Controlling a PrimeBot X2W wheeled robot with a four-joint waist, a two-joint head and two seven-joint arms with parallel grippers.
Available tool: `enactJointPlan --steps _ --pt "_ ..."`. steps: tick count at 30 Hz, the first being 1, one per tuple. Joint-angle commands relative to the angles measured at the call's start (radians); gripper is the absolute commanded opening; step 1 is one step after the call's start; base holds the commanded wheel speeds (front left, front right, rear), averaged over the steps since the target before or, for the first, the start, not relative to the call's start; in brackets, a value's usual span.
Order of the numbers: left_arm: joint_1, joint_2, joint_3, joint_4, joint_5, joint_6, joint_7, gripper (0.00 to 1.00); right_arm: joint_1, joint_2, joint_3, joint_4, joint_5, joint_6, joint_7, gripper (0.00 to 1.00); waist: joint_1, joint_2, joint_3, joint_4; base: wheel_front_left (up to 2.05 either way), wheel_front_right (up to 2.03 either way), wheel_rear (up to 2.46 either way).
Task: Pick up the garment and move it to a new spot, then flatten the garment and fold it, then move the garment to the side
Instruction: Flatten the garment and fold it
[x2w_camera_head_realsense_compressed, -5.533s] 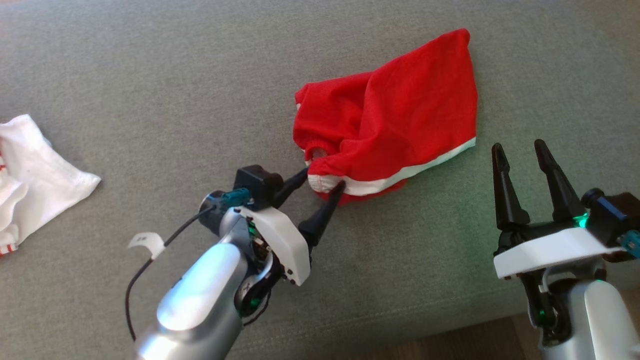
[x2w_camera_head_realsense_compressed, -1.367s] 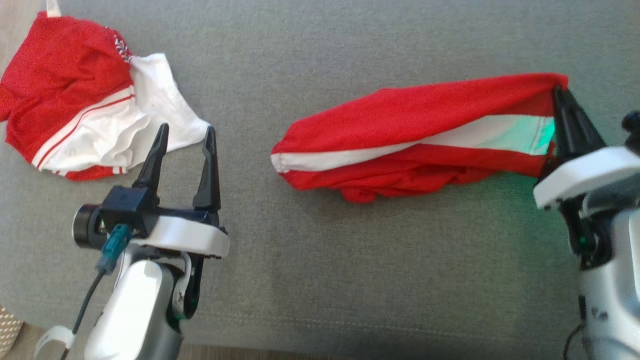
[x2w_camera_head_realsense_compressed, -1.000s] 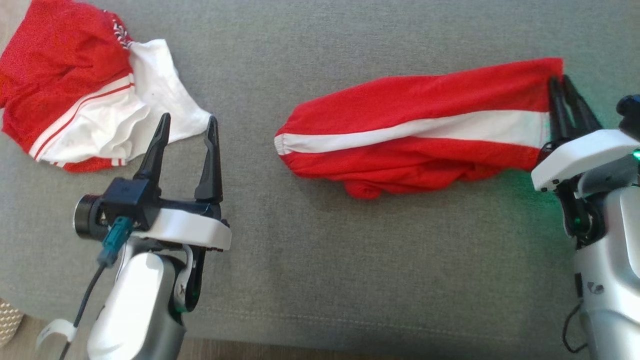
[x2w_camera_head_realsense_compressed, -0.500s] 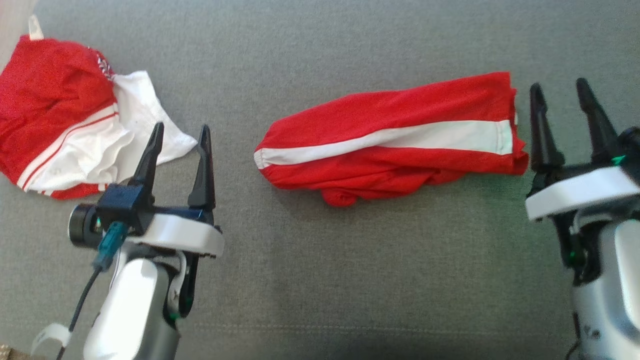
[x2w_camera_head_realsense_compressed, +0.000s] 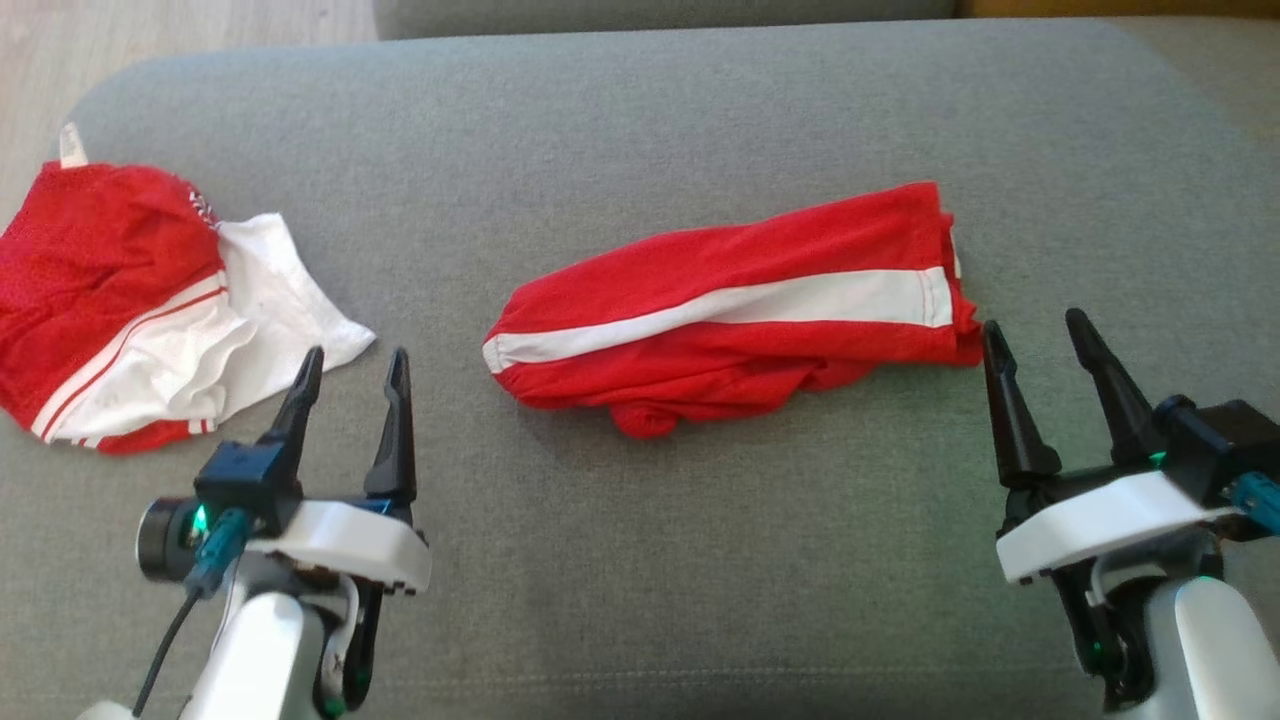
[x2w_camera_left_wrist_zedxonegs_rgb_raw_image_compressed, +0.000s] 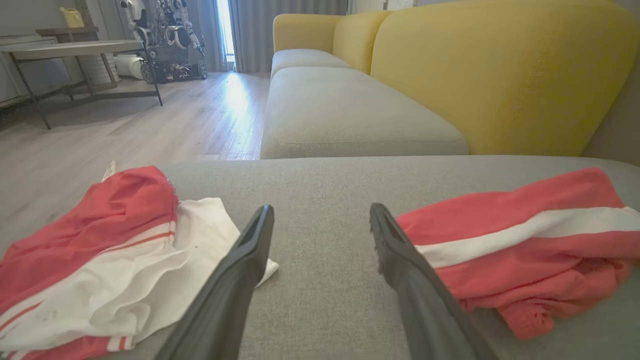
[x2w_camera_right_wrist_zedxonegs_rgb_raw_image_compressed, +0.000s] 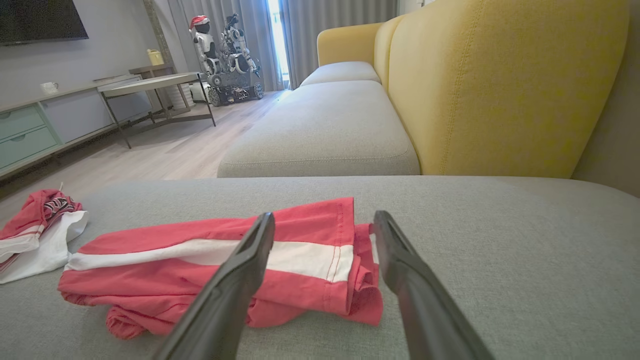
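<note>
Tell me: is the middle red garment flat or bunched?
Bunched: the red garment lies doubled lengthwise, crumpled folds along its near edge.

garment (x2w_camera_head_realsense_compressed: 730, 310): red, 1 broad white stripe lengthwise. second garment (x2w_camera_head_realsense_compressed: 130, 310): red and white, thin red lines on the white. seat (x2w_camera_head_realsense_compressed: 640, 130): grey weave. backrest (x2w_camera_left_wrist_zedxonegs_rgb_raw_image_compressed: 500, 75): mustard yellow. floor (x2w_camera_left_wrist_zedxonegs_rgb_raw_image_compressed: 125, 125): pale wood grain. left hand (x2w_camera_head_realsense_compressed: 355, 353), right hand (x2w_camera_head_realsense_compressed: 1032, 322): black and white, green lights. drawers (x2w_camera_right_wrist_zedxonegs_rgb_raw_image_compressed: 22, 135): mint green. curtains (x2w_camera_right_wrist_zedxonegs_rgb_raw_image_compressed: 340, 20): grey.

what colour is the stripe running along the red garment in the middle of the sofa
White, on the red garment; clearest in the head view.
</note>
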Motion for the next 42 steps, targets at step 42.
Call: enactJointPlan --steps 42 --pt "-0.232 -0.033 -0.039 0.156 -0.198 -0.128 0.3 1.0 -0.066 0.011 0.033 -0.035 0.01 0.004 0.011 1.0 0.0 0.0 0.076 -0.06 0.0 0.0 0.0"
